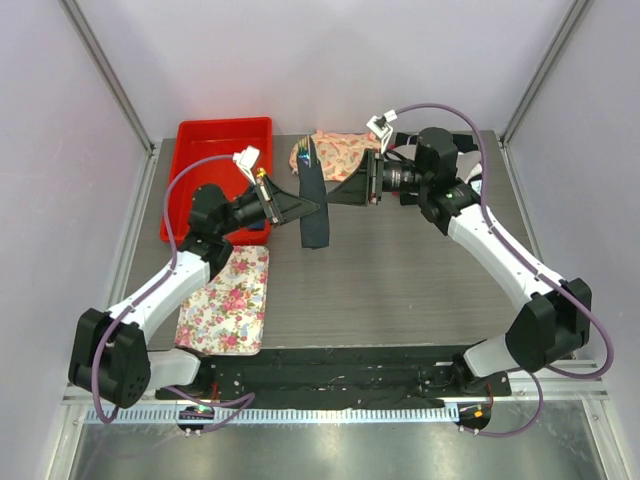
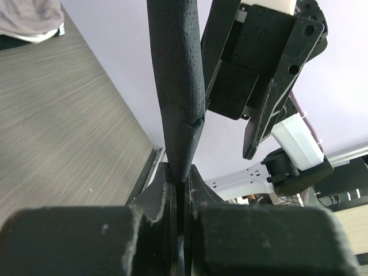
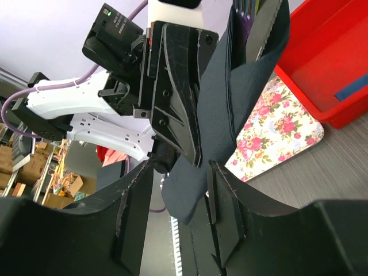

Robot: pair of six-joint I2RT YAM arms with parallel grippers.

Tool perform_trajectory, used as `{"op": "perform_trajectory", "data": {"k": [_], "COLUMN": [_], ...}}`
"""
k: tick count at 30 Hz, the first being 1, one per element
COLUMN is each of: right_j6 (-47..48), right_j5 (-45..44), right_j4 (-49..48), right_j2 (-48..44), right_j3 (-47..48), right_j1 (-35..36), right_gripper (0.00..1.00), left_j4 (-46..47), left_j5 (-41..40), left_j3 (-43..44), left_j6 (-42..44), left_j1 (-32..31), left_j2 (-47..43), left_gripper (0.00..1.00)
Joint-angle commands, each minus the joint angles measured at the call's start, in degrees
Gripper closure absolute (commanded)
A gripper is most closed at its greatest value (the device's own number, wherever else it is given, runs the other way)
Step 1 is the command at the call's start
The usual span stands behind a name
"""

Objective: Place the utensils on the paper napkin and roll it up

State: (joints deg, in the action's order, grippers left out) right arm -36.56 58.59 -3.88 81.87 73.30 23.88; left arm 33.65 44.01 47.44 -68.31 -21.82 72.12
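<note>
Top external view shows both arms meeting up in the air, a little toward 12 o'clock from the middle of the grey table (image 1: pixel 420 290). Between them is the thin, dark navy paper napkin (image 1: pixel 314 215). It is rolled into a long, floppy tube and lifted off the table.

The jaws of the left arm (image 1: pixel 170 285) are pinched shut on the napkin. In the left wrist view the tube runs straight into their closed gap. The jaws of the right arm (image 1: pixel 500 250) stand about half open. The middle of the tube is just beside their tips, and I don't think they are squeezing it.

I can't make out much of the shiny, rainbow-coloured fork and knife. A shiny bit (image 1: pixel 303 160) pokes out at the tube's 12 o'clock end, so I guess they are tucked inside.

Here is what could go wrong. Only one pair of jaws has a real hold, and paper is slippery, so the tube could slide out and fall. The roll is loose, so it could spring open, and then the fork and knife would drop out. If the right jaws snap shut in the wrong spot they could miss, or squash the roll flat. If both arms pull apart, the thin paper could rip.
</note>
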Motion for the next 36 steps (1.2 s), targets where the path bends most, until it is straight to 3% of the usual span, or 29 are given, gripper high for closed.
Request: {"op": "perform_trajectory", "data": {"k": [1,13,15,17,18,21,22,26,29,30,33,34,36], "right_j6": [-1.15,-0.62,-1.5,-3.68,-4.31,-5.19,-5.19,-1.86,0.08,0.26,0.78,1.39,2.1], "right_j5": [-0.66,-2.34,-1.81,-1.29,-0.93,-0.67,-0.67,-2.59,-3.48,-3.48,-2.6,-2.34,-1.64], "right_j4": [-2.18,-0.68,-2.18,-5.34,-6.39,-9.3,-9.22,-4.66,-2.19,-1.75,-0.79,-0.26,0.88], "right_j2": [1.45,3.12,3.13,3.39,3.39,3.04,3.04,2.95,2.86,3.04,3.56,3.65,4.0], "right_j3": [2.9,2.81,2.55,2.12,1.76,0.71,0.71,1.58,1.68,1.67,2.64,2.9,3.69], "right_j1": [0.2,0.29,0.29,0.29,0.2,0.29,0.29,-0.23,-1.81,-2.25,-4.1,-4.54,-5.24], "right_gripper": [0.5,0.49,0.57,0.87,0.97,0.98,0.91,0.23,0.01,0.0,0.0,0.0,0.0], "left_j4": [5.11,6.52,6.25,5.29,5.03,2.32,1.17,-4.11,-10.08,-11.23,-25.87,-33.4,-40.21], "left_j5": [1.52,2.13,1.96,1.87,1.78,0.82,0.73,2.39,5.19,5.91,7.23,7.49,8.02], "left_j3": [0.28,0.11,-0.15,-0.16,-0.16,0.2,0.37,2.13,4.76,6.33,13.17,15.2,20.64], "left_j6": [0.73,0.37,0.38,0.81,0.99,2.04,2.57,5.11,8.89,9.94,21.17,28.43,33.57], "left_j1": [-0.15,-0.67,-0.76,-0.76,-0.76,-0.5,-0.24,2.13,6.08,7.14,10.82,11.45,14.07], "left_j2": [-2.33,-2.24,-2.24,-2.24,-2.33,-2.24,-2.24,-1.63,-0.23,0.21,3.11,4.94,7.85], "left_gripper": [1.0,1.0,1.0,1.0,1.0,1.0,1.0,1.0,1.0,1.0,1.0,1.0,1.0]}}
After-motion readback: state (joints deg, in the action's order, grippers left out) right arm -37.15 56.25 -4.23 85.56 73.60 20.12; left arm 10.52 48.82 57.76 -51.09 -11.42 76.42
